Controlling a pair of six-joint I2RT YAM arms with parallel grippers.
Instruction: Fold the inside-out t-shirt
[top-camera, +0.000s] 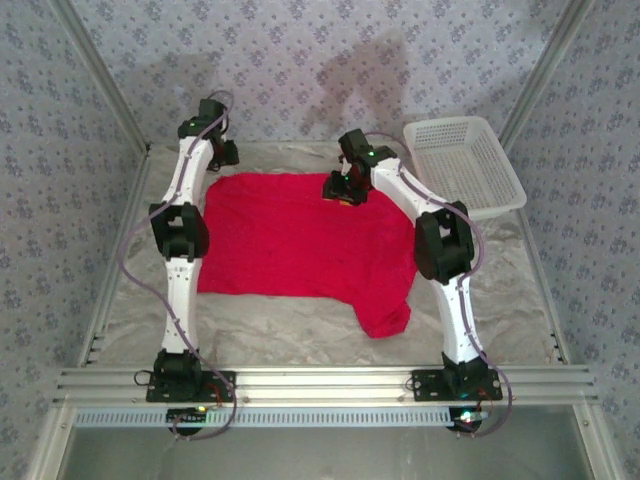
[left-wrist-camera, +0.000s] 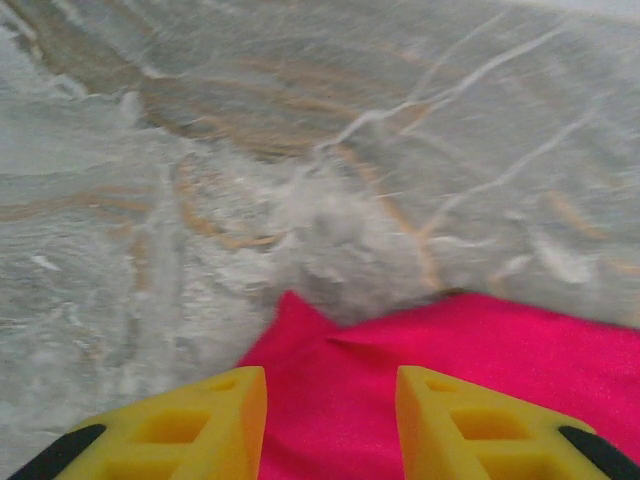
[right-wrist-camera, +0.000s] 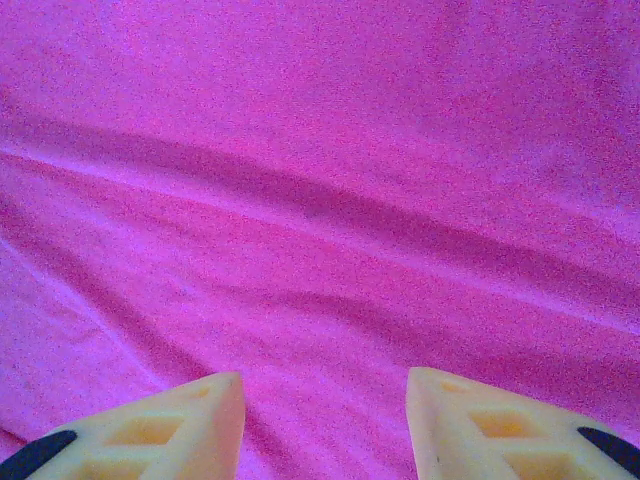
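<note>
The inside-out t-shirt (top-camera: 300, 240), bright red, lies spread flat on the table with one part hanging toward the front right. My left gripper (top-camera: 226, 152) sits at its far left corner. In the left wrist view that corner of the t-shirt (left-wrist-camera: 460, 350) lies under and between the yellow fingers, and the left gripper (left-wrist-camera: 330, 385) is open with nothing pinched. My right gripper (top-camera: 342, 192) hovers at the shirt's far edge near the middle. Seen from the right wrist, gently creased cloth of the t-shirt (right-wrist-camera: 320, 200) lies below, and the right gripper (right-wrist-camera: 325, 385) stands open just above it.
A white mesh basket (top-camera: 462, 160) stands empty at the back right, beside the right arm's elbow. A grey-white marble pattern covers the table. Metal rails (top-camera: 330, 382) run along the near edge, and patterned walls close in the sides and back.
</note>
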